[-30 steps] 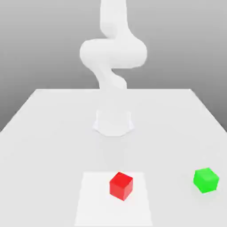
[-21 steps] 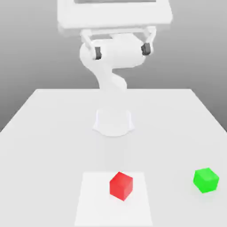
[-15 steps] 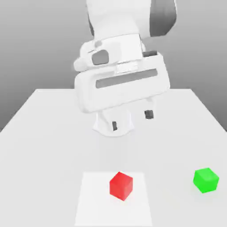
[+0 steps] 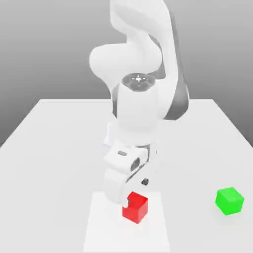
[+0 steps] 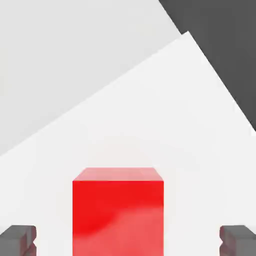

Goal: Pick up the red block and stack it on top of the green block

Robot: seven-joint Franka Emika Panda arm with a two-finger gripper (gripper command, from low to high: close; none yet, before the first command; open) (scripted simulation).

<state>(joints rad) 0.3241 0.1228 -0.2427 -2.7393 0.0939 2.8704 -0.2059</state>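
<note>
Starting at the exterior view's left, the red block (image 4: 135,207) sits on the white patch (image 4: 104,225) of the worktop (image 4: 49,163), so neither the lift nor the stacking is done. The fingers (image 4: 136,191) are spread wide and hold nothing; in the hand view their two tips stand on opposite sides of the block, with white showing between each tip and its faces. The approach looks nearly complete, and what seems left is to get low enough, close, lift, carry across and set down. The block itself is a small, plain cube, bright red and matte, turned at an angle to the exterior view, with a paler tint over part of its top in the hand view. Farther to the exterior view's right, well apart from it, the green block (image 4: 230,200) rests on the worktop, a similar-sized bright cube with nothing stacked on it.
</note>
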